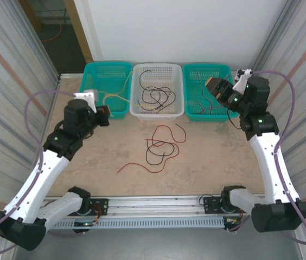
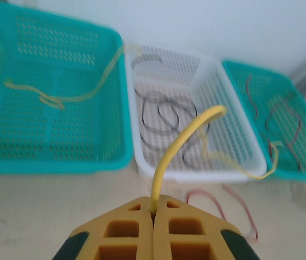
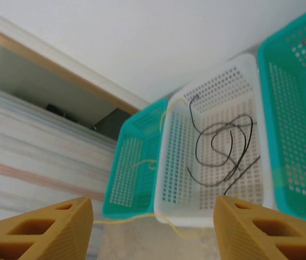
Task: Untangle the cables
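Left of the white perforated basket [image 1: 157, 111]: left teal mesh basket [image 1: 109, 64] with a thin yellow strand [image 2: 50, 100] looped inside. The left gripper [image 2: 154, 208] sat near the white basket's front-left corner. Its ribbed yellow pads were pressed together, pinching a yellow cable [image 2: 180, 141] that arched up smooth and stiff. Inside the white basket: curly black cables [image 1: 155, 96]. In front of it, on the mottled beige table [image 1: 218, 157]: red and black cables [image 1: 161, 143], tangled. Right of it: right teal basket [image 1: 207, 66] holding red cables [image 2: 283, 119]. The right gripper [image 3: 152, 208] was over that one, fingers partly open.
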Controlling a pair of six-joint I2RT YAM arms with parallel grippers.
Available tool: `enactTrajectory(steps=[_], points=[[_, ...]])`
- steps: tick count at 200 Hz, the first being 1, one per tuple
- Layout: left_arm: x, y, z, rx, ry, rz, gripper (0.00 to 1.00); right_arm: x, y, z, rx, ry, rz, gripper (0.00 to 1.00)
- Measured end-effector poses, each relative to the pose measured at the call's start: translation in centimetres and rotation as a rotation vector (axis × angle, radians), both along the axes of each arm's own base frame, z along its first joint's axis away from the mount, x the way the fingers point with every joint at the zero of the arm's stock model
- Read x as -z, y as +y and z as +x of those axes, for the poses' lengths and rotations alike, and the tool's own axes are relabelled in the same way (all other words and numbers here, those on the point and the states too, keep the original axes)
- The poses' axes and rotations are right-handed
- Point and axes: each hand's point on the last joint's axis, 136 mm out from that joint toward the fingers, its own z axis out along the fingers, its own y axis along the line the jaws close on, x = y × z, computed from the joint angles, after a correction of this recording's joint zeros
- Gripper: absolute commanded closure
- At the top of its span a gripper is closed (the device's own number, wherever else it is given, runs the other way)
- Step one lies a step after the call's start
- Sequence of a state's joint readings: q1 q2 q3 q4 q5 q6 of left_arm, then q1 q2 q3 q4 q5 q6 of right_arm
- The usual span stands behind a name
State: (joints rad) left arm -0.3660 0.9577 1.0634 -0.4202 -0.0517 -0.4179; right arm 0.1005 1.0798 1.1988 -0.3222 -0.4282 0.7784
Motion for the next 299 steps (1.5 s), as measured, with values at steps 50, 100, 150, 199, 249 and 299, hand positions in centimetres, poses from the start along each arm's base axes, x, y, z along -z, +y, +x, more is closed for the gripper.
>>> enactTrajectory(steps=[50, 100, 150, 199, 249, 299], points=[[-5.8, 8.1, 4.1, -0.326, -0.141, -0.131, 1.0, 3.5, 5.3, -3.8, -0.148, 0.028, -0.106, 0.41], [-4.5, 13.4, 8.5, -0.551, -0.152, -0.244, 1.0, 7.3, 7.7, -5.9, -0.225, 0.082, -0.219, 0.43], [-1.3, 13.2, 12.6, -0.569, -0.113, -0.293, 1.0, 9.9, 6.8, -6.7, -0.21, 0.131, -0.274, 0.43], [3.0, 12.3, 14.5, -0.543, -0.048, -0.339, 1.0, 10.6, 6.7, -6.8, -0.21, 0.146, -0.281, 0.44], [9.3, 11.0, 14.7, -0.519, 0.085, -0.361, 1.0, 11.6, 6.9, -6.5, -0.212, 0.171, -0.29, 0.44], [12.0, 9.2, 15.0, -0.449, 0.159, -0.381, 0.63, 12.1, 7.3, -6.5, -0.224, 0.183, -0.296, 0.44]])
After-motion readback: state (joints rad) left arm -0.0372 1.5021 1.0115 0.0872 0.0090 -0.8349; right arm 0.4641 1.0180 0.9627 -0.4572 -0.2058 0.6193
